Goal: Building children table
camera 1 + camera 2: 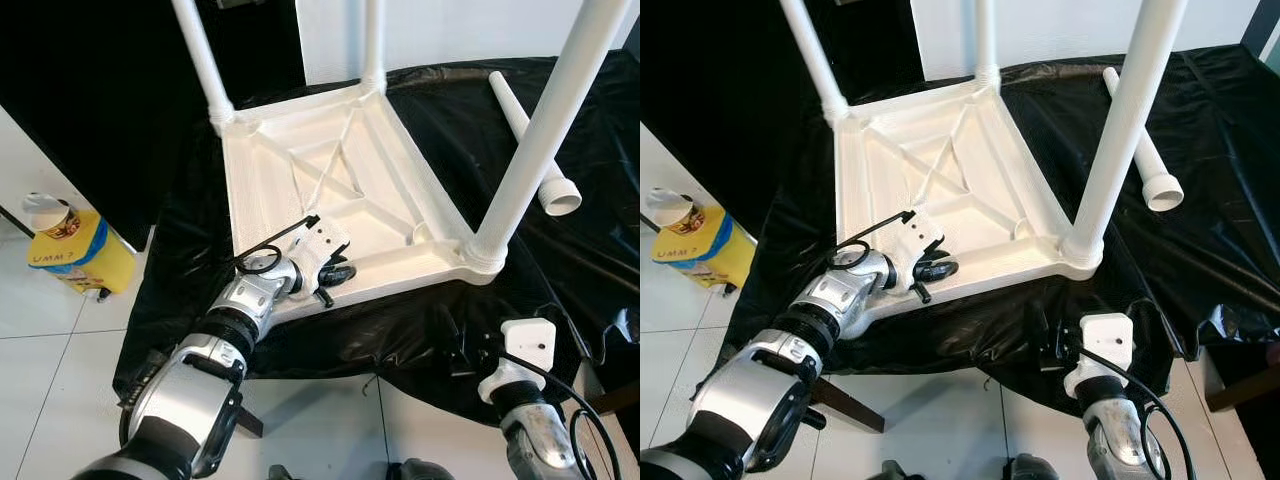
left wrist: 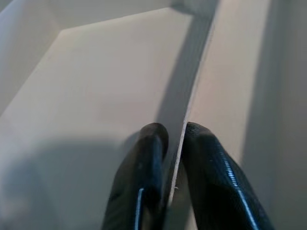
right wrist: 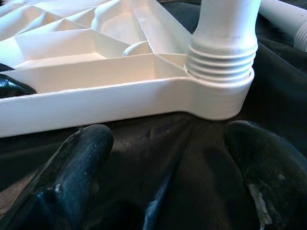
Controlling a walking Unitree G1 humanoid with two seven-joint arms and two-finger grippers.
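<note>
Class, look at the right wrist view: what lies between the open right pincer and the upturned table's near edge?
Only crinkled black sheet separates the right pincer from the white table; nothing else lies there.

Head views: bright, even indoor light, sharp throughout. White table top near overexposed; ribs still legible. Black plastic sheet shows soft sheen on its creases. Left wrist view: dimmer, warm cast, close fingers soft-focused, grey shadows across plastic. Right wrist view: fingers blurred, threaded leg crisp.
</note>
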